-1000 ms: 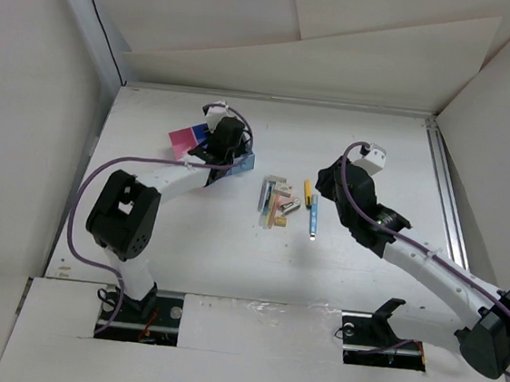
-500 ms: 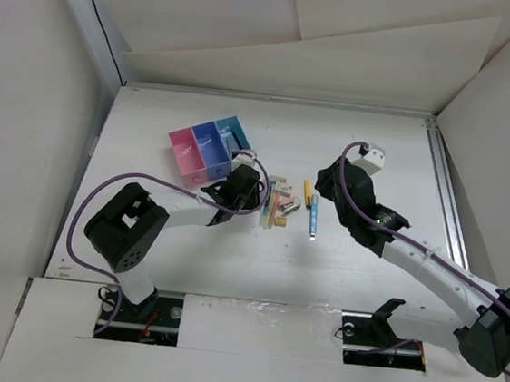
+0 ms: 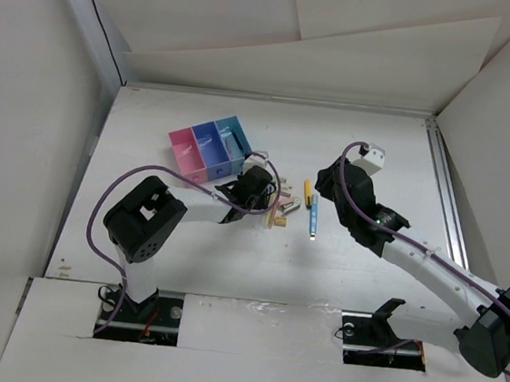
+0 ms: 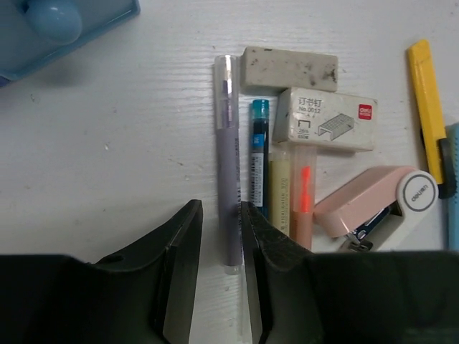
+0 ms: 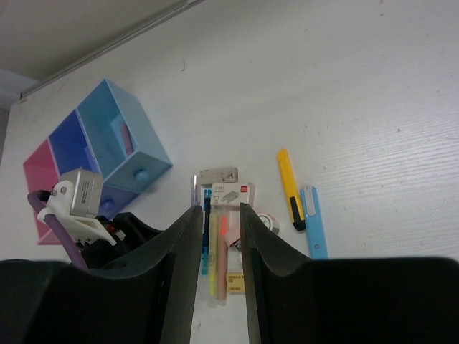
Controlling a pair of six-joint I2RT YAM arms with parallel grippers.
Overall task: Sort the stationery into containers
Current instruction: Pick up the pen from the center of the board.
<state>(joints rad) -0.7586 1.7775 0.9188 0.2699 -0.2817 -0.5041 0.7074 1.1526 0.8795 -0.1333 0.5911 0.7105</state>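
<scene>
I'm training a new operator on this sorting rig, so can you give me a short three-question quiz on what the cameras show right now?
1. True or false: the fingers of the left claw stand on either side of the lilac pen.
2. Which compartment of the containers lies nearest the staple box? A) pink B) dark blue C) light blue
3. Short answer: what colour is the stapler?

Key: 1 true; 2 C; 3 pink.
</scene>
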